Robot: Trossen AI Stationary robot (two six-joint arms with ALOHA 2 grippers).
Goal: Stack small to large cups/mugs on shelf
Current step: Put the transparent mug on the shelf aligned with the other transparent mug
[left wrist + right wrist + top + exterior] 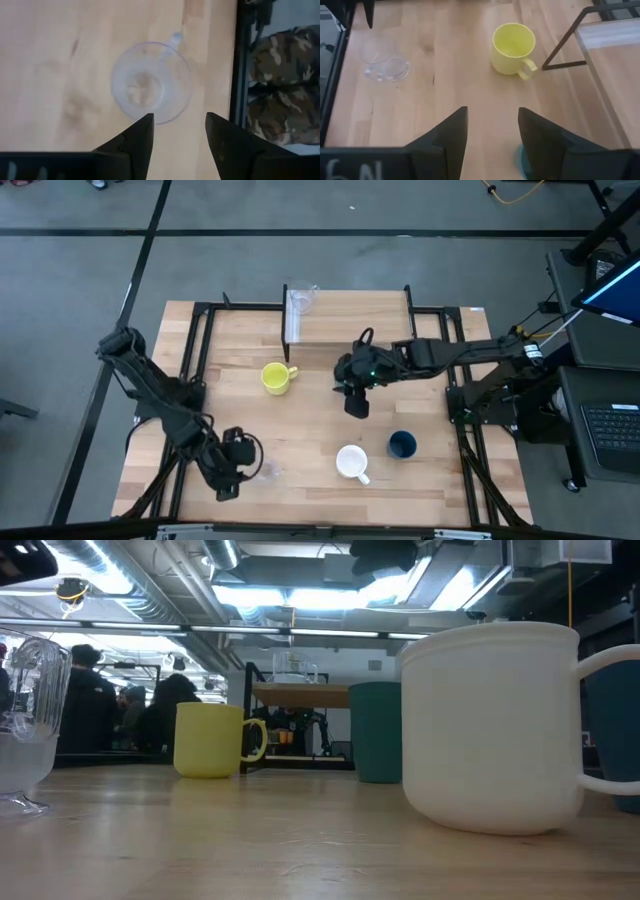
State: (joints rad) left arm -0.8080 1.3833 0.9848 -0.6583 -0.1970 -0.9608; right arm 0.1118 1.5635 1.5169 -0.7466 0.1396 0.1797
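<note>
White mug (490, 730) right up against the low camera, handle sticking out to 3 o'clock. Seen from above, sits around 6 o'clock on the table (230, 420), with the dark blue cup (402, 444) just beside it at 5.

Left gripper (177, 120) down at 7 o'clock near the front edge, fingers spread and holding nothing. Tiny clear glass (150, 90) upright just ahead of the fingertips, not between them. Can't tell if one tip touches the rim.

Right gripper (492, 112) over the middle of the table, fingers also apart, nothing pinched. Sliver of the teal-green cup (519, 162) peeking out right under one finger; mostly hidden from above by the arm, but plain in the low view, standing upright.

Yellow mug (275, 377) at 10 o'clock, upright, well apart from both grippers, just in front of the shelf's leg.

Shelf (350, 320) at 12 o'clock along the back. Only the second clear glass (303, 300) on it, at its 9 o'clock end.

Blurry people (90, 700) in the room behind, seen from table height.
</note>
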